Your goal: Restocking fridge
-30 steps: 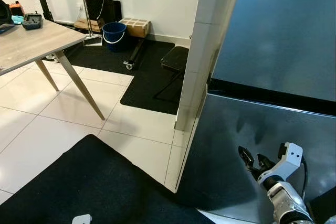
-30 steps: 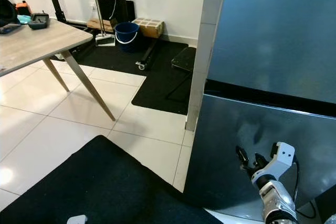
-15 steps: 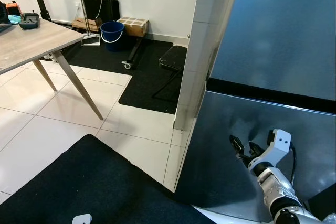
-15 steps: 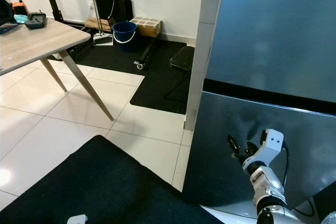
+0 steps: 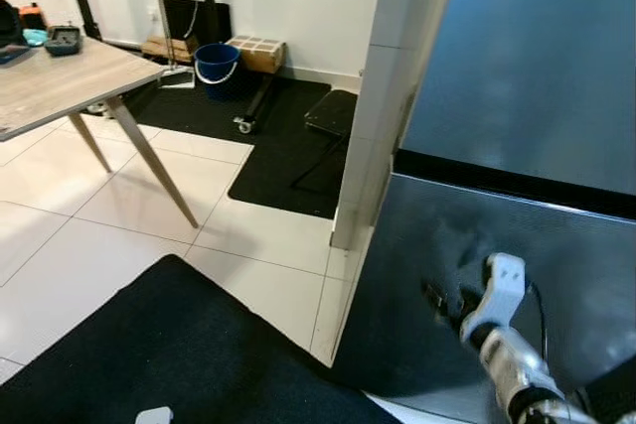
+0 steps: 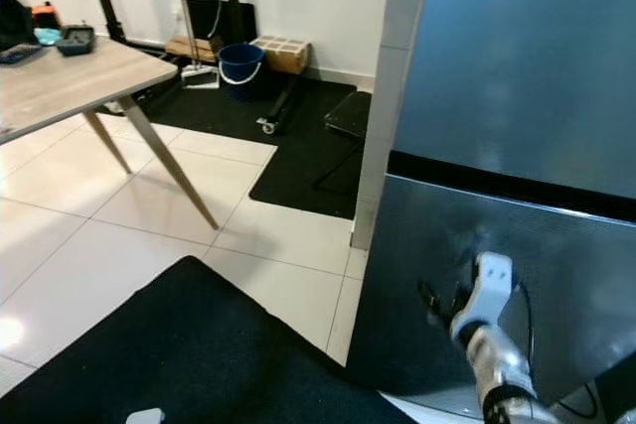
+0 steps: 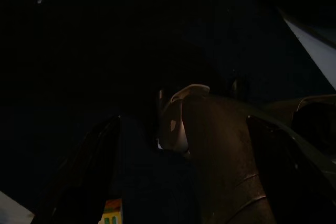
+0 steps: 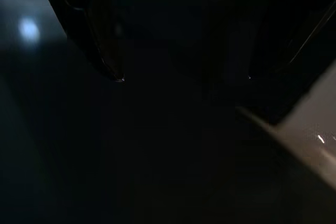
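One right tool (image 5: pixel 444 301) — at upright fridge (image 5: pixel 517 146)

The right hand (image 5: pixel 444 303) is raised close against the lower fridge door (image 5: pixel 556 245), which blocks everything ahead of it. Above it the dark gap (image 5: pixel 517 184) and the upper door (image 5: pixel 527 57) close that way too. To its left stands the white pillar (image 5: pixel 383 96); beyond that lies open floor (image 5: pixel 119 235), with the table (image 5: pixel 60 81) well apart.
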### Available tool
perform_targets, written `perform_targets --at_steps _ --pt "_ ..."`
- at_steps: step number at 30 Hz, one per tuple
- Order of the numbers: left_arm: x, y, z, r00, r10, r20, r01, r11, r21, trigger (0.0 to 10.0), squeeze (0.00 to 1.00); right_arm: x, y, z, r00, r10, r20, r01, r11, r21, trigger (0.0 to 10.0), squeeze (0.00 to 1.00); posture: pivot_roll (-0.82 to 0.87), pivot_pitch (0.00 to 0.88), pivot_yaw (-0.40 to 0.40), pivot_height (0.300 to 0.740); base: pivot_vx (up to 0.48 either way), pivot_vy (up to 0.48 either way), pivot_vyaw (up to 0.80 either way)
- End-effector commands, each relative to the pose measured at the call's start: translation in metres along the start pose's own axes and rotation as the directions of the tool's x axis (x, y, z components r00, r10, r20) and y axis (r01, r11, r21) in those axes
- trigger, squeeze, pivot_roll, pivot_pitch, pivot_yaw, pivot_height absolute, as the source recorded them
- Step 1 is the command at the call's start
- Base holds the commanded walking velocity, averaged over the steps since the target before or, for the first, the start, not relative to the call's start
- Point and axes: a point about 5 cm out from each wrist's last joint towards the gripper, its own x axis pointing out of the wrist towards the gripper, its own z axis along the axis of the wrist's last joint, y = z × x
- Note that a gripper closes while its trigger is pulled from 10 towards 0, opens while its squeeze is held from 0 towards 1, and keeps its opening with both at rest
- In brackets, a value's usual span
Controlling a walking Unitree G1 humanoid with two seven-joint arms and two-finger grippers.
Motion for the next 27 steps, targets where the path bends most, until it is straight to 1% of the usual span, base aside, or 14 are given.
perform_targets --at_steps 1,2,3,5,6,7,8,9,10,12,14,17,18,27 --pt "0.001 -0.005 -0.003 1.000 -0.009 -0.011 0.009 1.000 0.005 10.0 0.00 -0.011 -0.012 -0.021 0.994 -0.052 -0.096 0.049 0.998 -0.029 10.0 0.00 0.02 0.000 -0.057 0.740 0.000 0.000 0.00" --pt "0.001 -0.006 -0.002 1.000 -0.012 -0.010 0.012 1.000 0.005 10.0 0.00 -0.021 -0.019 -0.038 0.983 -0.089 -0.162 0.081 0.995 -0.056 10.0 0.00 0.02 0.000 -0.058 0.740 0.000 0.000 0.00" --pt "0.002 -0.006 -0.002 1.000 -0.013 -0.010 0.013 1.000 0.005 10.0 0.00 -0.025 -0.021 -0.043 0.978 -0.102 -0.184 0.091 0.993 -0.070 10.0 0.00 0.02 0.000 -0.058 0.740 0.000 0.000 0.00" --pt "0.002 -0.006 -0.002 1.000 -0.013 -0.010 0.013 1.000 0.005 10.0 0.00 -0.025 -0.021 -0.043 0.978 -0.102 -0.184 0.091 0.993 -0.070 10.0 0.00 0.02 0.000 -0.058 0.740 0.000 0.000 0.00" --pt "0.002 -0.008 -0.001 1.000 -0.016 -0.007 0.016 1.000 0.006 10.0 0.00 -0.035 -0.027 -0.058 0.961 -0.130 -0.244 0.107 0.988 -0.107 10.0 0.00 0.02 0.000 -0.058 0.740 0.000 0.000 0.00" --pt "0.003 -0.008 -0.001 1.000 -0.016 -0.008 0.016 1.000 0.006 10.0 0.00 -0.039 -0.029 -0.065 0.953 -0.137 -0.271 0.107 0.987 -0.123 10.0 0.00 0.02 0.000 -0.058 0.740 0.000 0.000 0.62" --pt "0.003 -0.008 -0.001 1.000 -0.016 -0.008 0.016 1.000 0.006 10.0 0.00 -0.039 -0.029 -0.065 0.953 -0.137 -0.271 0.107 0.987 -0.123 10.0 0.00 0.02 0.000 -0.058 0.740 0.000 0.000 0.62" --pt "0.003 -0.008 0.000 1.000 -0.016 -0.009 0.016 1.000 0.007 10.0 0.00 -0.046 -0.031 -0.075 0.935 -0.152 -0.319 0.106 0.982 -0.155 10.0 0.00 0.02 0.000 -0.057 0.740 0.000 0.000 0.79" --pt "0.003 -0.008 0.000 1.000 -0.016 -0.009 0.016 1.000 0.007 10.0 0.00 -0.046 -0.031 -0.075 0.935 -0.152 -0.319 0.106 0.982 -0.155 10.0 0.00 0.02 0.000 -0.057 0.740 0.000 0.000 0.79" --pt "0.003 -0.008 0.000 1.000 -0.016 -0.011 0.016 1.000 0.009 10.0 0.00 -0.053 -0.034 -0.085 0.917 -0.173 -0.360 0.110 0.976 -0.189 10.0 0.00 0.02 0.000 -0.056 0.740 0.000 0.000 0.79" --pt "0.003 -0.008 0.000 1.000 -0.015 -0.012 0.015 1.000 0.011 10.0 0.00 -0.060 -0.036 -0.094 0.899 -0.191 -0.394 0.119 0.972 -0.201 10.0 0.00 0.02 0.000 -0.054 0.740 0.000 0.000 0.79" --pt "0.003 -0.008 0.000 1.000 -0.013 -0.015 0.013 1.000 0.013 10.0 0.00 -0.065 -0.037 -0.100 0.886 -0.201 -0.418 0.118 0.969 -0.217 10.0 0.00 0.02 0.000 -0.054 0.740 0.000 0.000 0.78" --pt "0.003 -0.007 0.000 1.000 -0.012 -0.017 0.012 1.000 0.015 10.0 0.00 -0.069 -0.039 -0.105 0.875 -0.209 -0.437 0.119 0.967 -0.225 10.0 0.00 0.02 0.000 -0.054 0.740 0.000 0.000 0.78" --pt "0.003 -0.008 -0.001 1.000 -0.010 -0.025 0.010 1.000 0.021 10.0 0.00 -0.080 -0.041 -0.117 0.844 -0.223 -0.488 0.106 0.961 -0.256 10.0 0.00 0.02 0.000 -0.054 0.740 0.000 0.000 0.78"
